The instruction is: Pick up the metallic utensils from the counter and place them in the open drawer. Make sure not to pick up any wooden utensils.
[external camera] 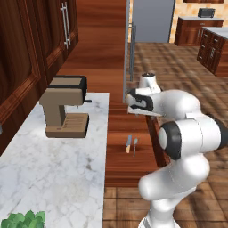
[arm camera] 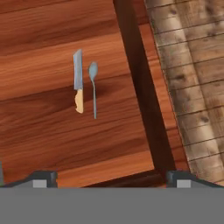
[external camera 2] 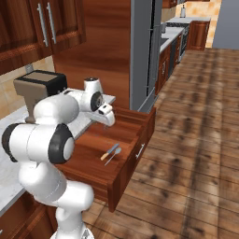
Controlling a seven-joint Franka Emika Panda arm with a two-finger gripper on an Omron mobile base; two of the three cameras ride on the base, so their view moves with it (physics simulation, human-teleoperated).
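gripper [arm camera: 111, 177]: my fingers are spread wide, holding nothing
knife [arm camera: 78, 81]: flat on the drawer [arm camera: 39, 131] bottom
spoon [arm camera: 93, 87]: just beside it

Matt grey metal spoon [arm camera: 93, 87] lies on smooth reddish wood drawer [arm camera: 39, 127].

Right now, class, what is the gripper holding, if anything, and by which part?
Nothing. The gripper is open above the drawer; the knife and spoon lie side by side on its bottom.
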